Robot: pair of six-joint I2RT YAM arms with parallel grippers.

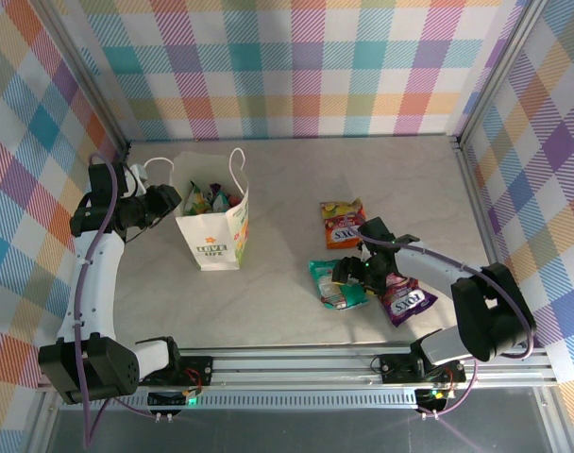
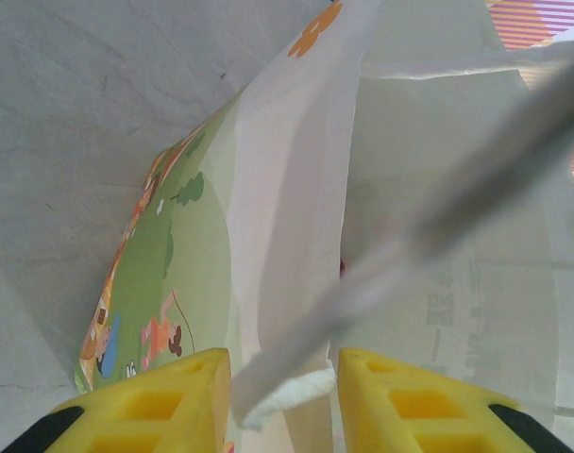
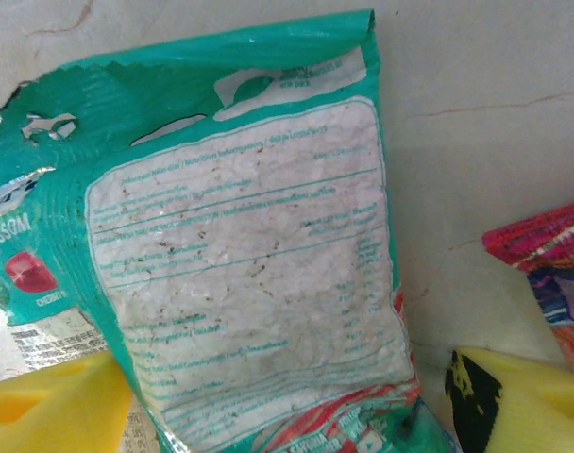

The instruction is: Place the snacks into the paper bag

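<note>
The white paper bag (image 1: 211,241) stands upright at the left of the table, its top open, with several snacks (image 1: 214,198) inside. My left gripper (image 1: 170,200) is at the bag's left rim. In the left wrist view its yellow fingers (image 2: 164,401) are part open around the bag's white cord handle (image 2: 296,392), beside the printed paper wall (image 2: 164,274). A green packet (image 1: 336,283) lies flat right of centre, and my right gripper (image 1: 349,274) is down over it. In the right wrist view that gripper (image 3: 282,363) is open, one finger on each side of the green packet (image 3: 249,245).
An orange packet (image 1: 344,224) lies behind the green one and a purple packet (image 1: 405,300) lies just to its right, its edge (image 3: 542,255) close to my right finger. Plaid walls enclose the table (image 1: 381,170). A metal rail (image 1: 296,359) runs along the front.
</note>
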